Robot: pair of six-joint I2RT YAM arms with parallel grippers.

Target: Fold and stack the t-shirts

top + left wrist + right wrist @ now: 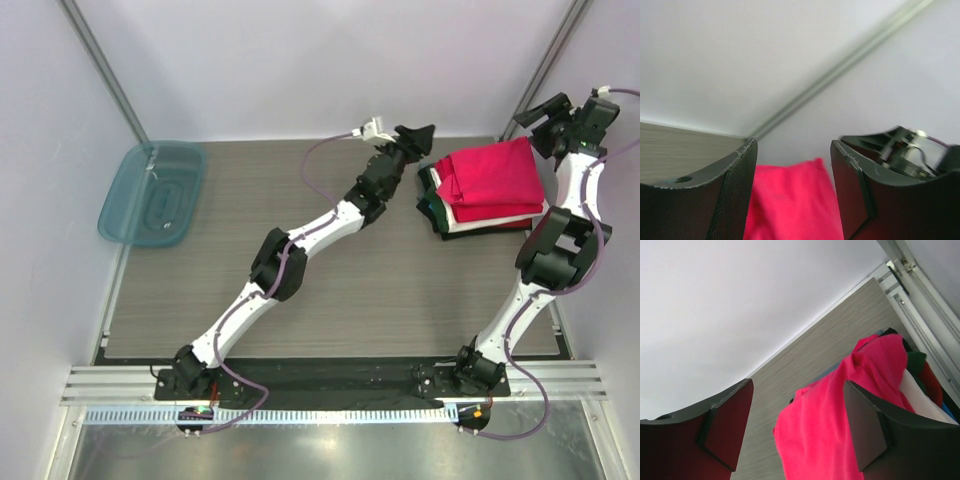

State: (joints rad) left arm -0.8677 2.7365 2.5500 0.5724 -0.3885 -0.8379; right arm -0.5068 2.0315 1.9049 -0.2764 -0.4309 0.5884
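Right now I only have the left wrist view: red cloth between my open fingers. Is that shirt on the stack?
Observer: Yes. The red shirt lies folded on top of the stack, at the table's far right.
Operator: What's under it?
Observer: A white shirt and dark shirts; their edges show beneath it.
Operator: And the right gripper?
Observer: The right gripper is open, holding nothing, by the stack's far right corner.
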